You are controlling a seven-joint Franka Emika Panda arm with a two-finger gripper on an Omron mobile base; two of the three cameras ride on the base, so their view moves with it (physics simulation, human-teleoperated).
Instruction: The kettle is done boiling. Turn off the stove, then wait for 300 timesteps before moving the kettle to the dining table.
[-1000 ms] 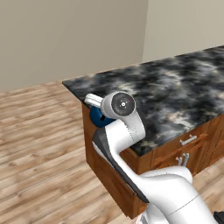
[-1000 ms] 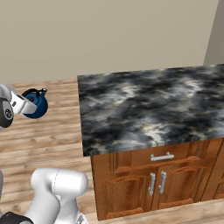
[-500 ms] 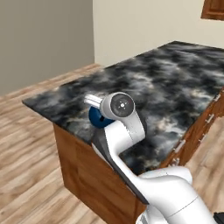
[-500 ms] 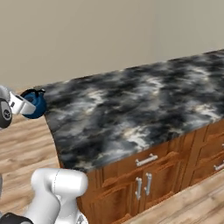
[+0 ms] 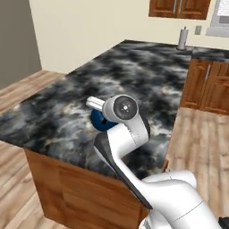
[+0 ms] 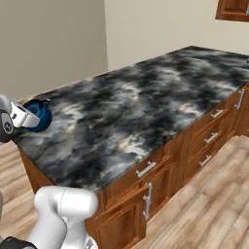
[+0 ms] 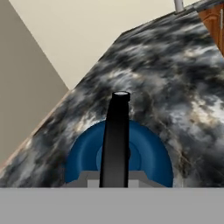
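Across the middle of both base views runs a kitchen island (image 5: pixel 147 76), a long bench with a dark marbled top on a wood base whose drawers and doors face the right base view. Wood cabinets (image 5: pixel 205 85) stand beyond it toward 2 o'clock in the left base view, with wood flooring (image 5: pixel 201 134) between, and a slim grey upright cylinder (image 5: pixel 182 38) rises at the bench's far end, toward 1 o'clock. The white arm (image 5: pixel 129 134) climbs from 5 o'clock in that view and ends over the bench's near corner.

The kettle (image 7: pixel 118 157), small, round and dark blue, sits at that corner: just left of centre in the left base view, half hidden by the wrist, and at 9 o'clock in the right base view. The hand view looks down on it, its thin black handle (image 7: pixel 116 140) running toward 12 o'clock. Whether its base touches the marble or hangs just above cannot be told.

The pincer (image 6: pixel 30 118) is at the kettle, apparently holding it by the handle, though its fingers are hidden and its state cannot be told.

Judged step: carrying the kettle, the base still turning right, with the kettle over the bench. The next move is to keep turning right with the kettle still held.
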